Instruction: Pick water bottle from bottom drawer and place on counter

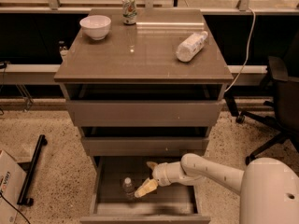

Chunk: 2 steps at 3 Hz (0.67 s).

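room: bottom drawer [175,203] open under counter [140,59] front edge, bare floor along its front | hidden: drawer front cut off at picture bottom; arm covers drawer's back right | thing: water bottle [128,188] upright, left of middle in drawer; gripper [148,177] just right of it, fingers apart, lower tip close by
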### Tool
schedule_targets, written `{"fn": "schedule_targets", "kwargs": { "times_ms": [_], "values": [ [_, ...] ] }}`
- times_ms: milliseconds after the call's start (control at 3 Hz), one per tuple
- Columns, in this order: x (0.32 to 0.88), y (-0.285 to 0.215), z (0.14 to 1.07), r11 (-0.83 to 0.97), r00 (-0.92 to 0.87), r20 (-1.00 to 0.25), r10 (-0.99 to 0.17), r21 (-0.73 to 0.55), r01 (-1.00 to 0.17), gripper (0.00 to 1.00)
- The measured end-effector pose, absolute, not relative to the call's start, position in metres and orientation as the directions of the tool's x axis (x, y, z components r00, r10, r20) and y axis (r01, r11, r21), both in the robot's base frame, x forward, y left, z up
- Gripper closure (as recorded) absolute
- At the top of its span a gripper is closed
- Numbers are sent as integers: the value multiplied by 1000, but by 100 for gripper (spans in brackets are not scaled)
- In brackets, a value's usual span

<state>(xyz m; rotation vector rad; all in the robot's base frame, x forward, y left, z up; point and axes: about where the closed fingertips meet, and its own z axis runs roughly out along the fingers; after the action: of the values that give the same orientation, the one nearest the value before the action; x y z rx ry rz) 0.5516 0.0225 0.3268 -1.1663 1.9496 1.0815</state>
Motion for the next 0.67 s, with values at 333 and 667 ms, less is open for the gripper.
{"fn": "schedule_targets", "kwargs": {
  "times_ms": [333, 667],
  "values": [
    [558, 39, 308, 262, -433, -825, -363, 356, -897, 0],
    [565, 58, 288, 265, -442, -835, -329, 368, -891, 0]
  ]
}}
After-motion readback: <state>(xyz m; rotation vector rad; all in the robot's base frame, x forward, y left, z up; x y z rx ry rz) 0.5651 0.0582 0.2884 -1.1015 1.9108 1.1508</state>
